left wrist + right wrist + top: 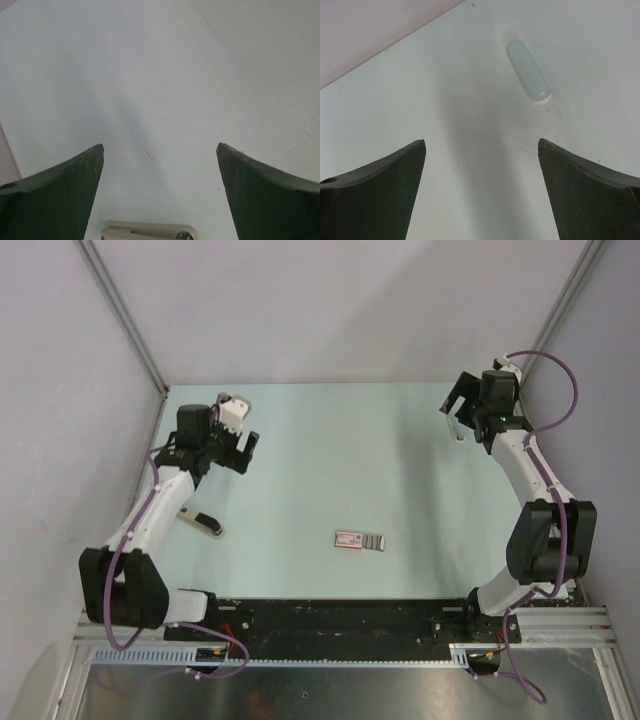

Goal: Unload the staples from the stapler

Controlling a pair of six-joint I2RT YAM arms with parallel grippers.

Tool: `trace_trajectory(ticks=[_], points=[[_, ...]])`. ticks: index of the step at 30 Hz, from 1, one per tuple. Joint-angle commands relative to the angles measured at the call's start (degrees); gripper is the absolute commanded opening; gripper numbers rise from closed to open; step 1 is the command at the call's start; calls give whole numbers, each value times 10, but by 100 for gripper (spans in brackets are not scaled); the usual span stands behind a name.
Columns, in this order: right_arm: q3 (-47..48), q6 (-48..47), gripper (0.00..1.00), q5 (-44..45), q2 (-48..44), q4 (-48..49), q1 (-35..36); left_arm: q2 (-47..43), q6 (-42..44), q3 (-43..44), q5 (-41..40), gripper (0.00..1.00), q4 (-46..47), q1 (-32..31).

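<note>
Stapler (201, 523) judged light, rigid, slick; grasp across slim black midsection. Left gripper (160, 147) and right gripper (481, 142) gape wide, empty.

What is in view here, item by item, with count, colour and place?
stapler: one, black with a white end, left side of the table, by the left arm
staples: none visible loose
box: one, flat, pink label, middle of the table towards the near edge
capsule-shaped piece: one, pale translucent, far right of the table, ahead of the right tool
table: one, pale green
left tool: one, dark fingers, open and empty, far left
right tool: one, dark fingers, open and empty, far right
</note>
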Motion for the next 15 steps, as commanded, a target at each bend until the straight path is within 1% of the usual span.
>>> trace_trajectory(ticks=[1,6,8,15], points=[[33,-18,99,37,28,33,-2,52,-56,97,-8,100,-83,-1],[63,-48,99,77,73,48,-2,79,-87,144,22,100,-117,0],[86,-65,97,89,103,50,-2,84,-94,153,32,99,-120,-1],[158,-108,94,101,194,59,-2,111,-111,173,37,100,-127,5]])
